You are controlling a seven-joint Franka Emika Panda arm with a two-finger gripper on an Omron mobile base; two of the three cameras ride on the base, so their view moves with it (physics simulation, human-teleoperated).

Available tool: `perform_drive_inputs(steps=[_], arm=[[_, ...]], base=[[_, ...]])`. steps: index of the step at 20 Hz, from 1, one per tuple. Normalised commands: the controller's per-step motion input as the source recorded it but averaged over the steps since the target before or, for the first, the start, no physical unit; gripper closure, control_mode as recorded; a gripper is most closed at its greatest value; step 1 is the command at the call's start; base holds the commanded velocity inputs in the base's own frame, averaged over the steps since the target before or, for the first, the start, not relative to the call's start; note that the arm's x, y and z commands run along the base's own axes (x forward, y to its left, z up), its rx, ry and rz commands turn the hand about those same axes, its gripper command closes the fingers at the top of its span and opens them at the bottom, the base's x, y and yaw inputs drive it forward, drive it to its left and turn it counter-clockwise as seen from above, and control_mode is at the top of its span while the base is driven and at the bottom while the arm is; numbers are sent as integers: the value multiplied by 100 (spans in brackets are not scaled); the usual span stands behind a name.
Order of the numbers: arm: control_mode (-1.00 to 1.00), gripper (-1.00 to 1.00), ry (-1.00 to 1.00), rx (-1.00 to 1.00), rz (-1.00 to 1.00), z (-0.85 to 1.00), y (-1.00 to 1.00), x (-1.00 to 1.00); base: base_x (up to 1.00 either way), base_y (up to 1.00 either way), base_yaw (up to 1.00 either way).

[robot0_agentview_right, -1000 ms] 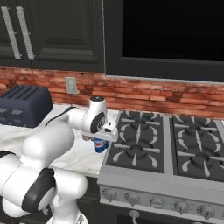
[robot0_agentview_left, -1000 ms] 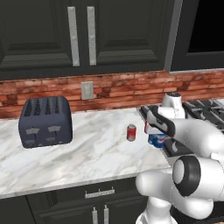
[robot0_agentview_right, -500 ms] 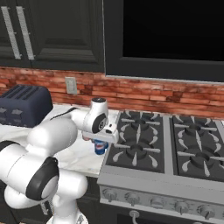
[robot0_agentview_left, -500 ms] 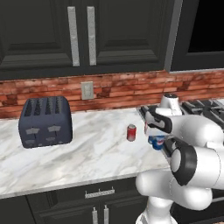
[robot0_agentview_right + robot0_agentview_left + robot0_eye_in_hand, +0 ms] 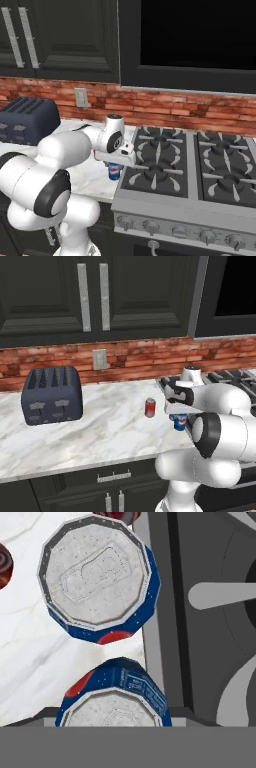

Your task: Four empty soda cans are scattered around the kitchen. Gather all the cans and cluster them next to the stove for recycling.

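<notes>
My gripper (image 5: 178,414) hangs over the counter's right end, beside the stove (image 5: 186,165), and is shut on a blue soda can (image 5: 180,422) held upright just under the hand. In the hand view this can (image 5: 114,698) sits close at the bottom, and a second blue can (image 5: 97,577) stands on the marble just beyond it, along the stove's edge. A red can (image 5: 150,407) stands a little to the left on the counter. In the hand view, red can rims show at the left edge (image 5: 3,564) and at the top (image 5: 118,516). The fingertips are hidden.
A dark blue-grey toaster (image 5: 51,394) stands at the counter's left. A brick backsplash with an outlet (image 5: 100,359) runs behind, with dark cabinets above. The stove's black grates (image 5: 159,162) lie right of the cans.
The hand with the blue can has sunk slightly toward the counter next to the stove. The red can and toaster have not moved.
</notes>
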Motion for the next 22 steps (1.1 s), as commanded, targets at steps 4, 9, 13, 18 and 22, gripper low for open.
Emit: perform_drive_inputs(steps=[4,9,13,18,22], arm=[[-100,100,5,0,0,-16,0,7],[-100,-100,1,0,0,-4,0,2],[-100,-100,0,0,0,0,0,0],[-100,-100,0,0,0,0,0,0],[-100,-100,-2,0,0,8,0,0]], base=[[0,0,0],[0,0,0],[0,0,0],[0,0,0],[0,0,0]])
